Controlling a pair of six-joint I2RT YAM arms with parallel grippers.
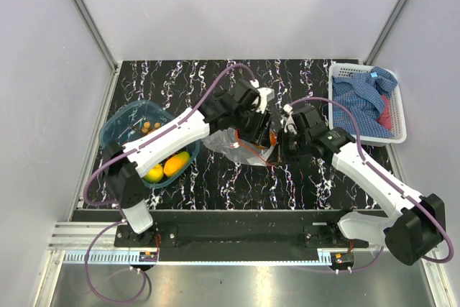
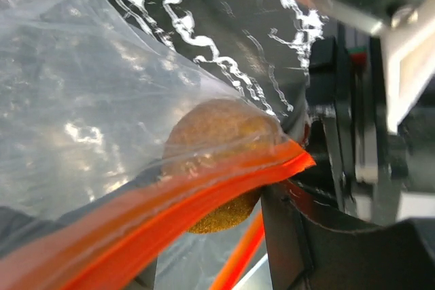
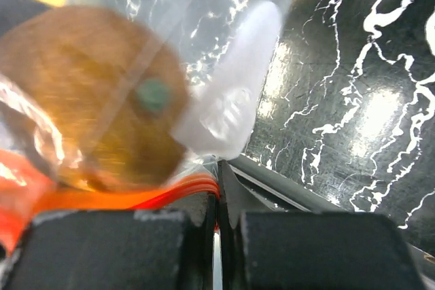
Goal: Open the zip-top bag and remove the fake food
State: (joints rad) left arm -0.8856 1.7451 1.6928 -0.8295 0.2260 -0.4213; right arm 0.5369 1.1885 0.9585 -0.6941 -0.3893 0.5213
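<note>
Step in hand: taking the fruit out of the open zip-top bag [image 1: 233,146], judged from both arms meeting at its zip edge.
Right jaws: the right gripper [image 3: 218,203] has its 2 fingers pressed together on the zip strip [image 3: 102,202], which runs into the seam between them.
Left jaws: the left gripper [image 1: 264,129] shows only 1 dark finger in its wrist view, with the strip lying across it. Whether it is clamped, I cannot tell.
Bag: it hangs between the 2 sets of jaws, its clear body trailing away from the right jaws and under the left arm.
Fruit in bag: 1 orange fruit [image 3: 95,100] sits just beyond the right fingertips, pressed up against the strip from inside.
Other fake food [image 1: 171,165]: it lies in the blue tub [image 1: 115,131], well away from both jaws, behind the left wrist.
Doing it well: the right gripper should hold the strip while the left grips the fruit, so confirm the left grip first. Pull the jaws apart slowly, square to the strip.
Risk: thin film may slip out of the pinch, or both lips may be caught together in 1 pair of jaws.
Next need: the fruit drawn clear of the bag.
</note>
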